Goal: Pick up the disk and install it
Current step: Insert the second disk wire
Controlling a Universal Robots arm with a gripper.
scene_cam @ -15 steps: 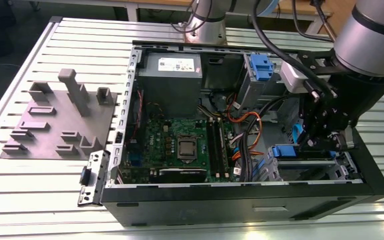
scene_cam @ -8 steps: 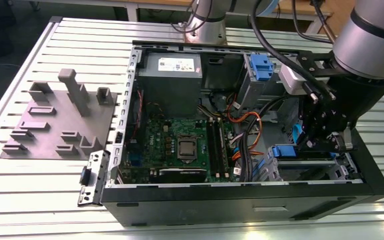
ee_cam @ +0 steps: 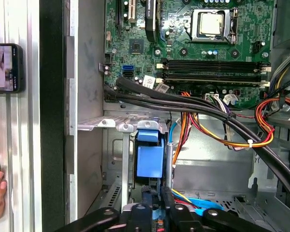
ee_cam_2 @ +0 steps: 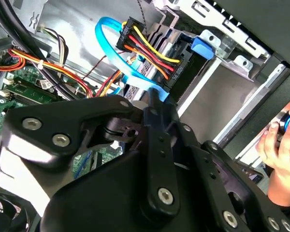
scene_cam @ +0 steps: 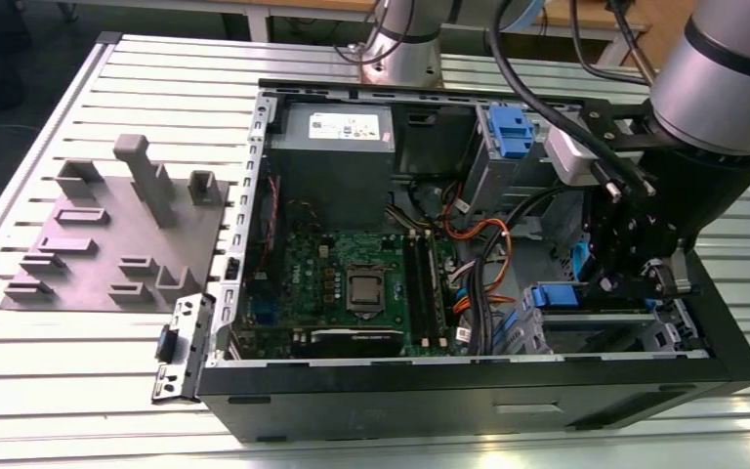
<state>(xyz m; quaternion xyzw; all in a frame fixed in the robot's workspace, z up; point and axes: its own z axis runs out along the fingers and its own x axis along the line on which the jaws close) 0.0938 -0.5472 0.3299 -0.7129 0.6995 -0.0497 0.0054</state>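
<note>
You have the gripper [scene_cam: 648,278] down inside the computer case [scene_cam: 479,391], at the drive cage [ee_cam: 121,124]; its jaws look pressed together on the disk [ee_cam: 149,162], which stands partway into the cage, so seating remains. Beside the cage, bundled cables [ee_cam: 222,121] crowd the approach, and a hand [ee_cam_2: 280,145] waits outside the case.

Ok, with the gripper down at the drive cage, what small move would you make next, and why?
Probably a short, straight, slow push along the bay. In the first wrist view the disk shows its blue end in the drive cage slot, the gripper right behind it; whether it is fully seated I cannot tell. Orange cables run close alongside.
</note>
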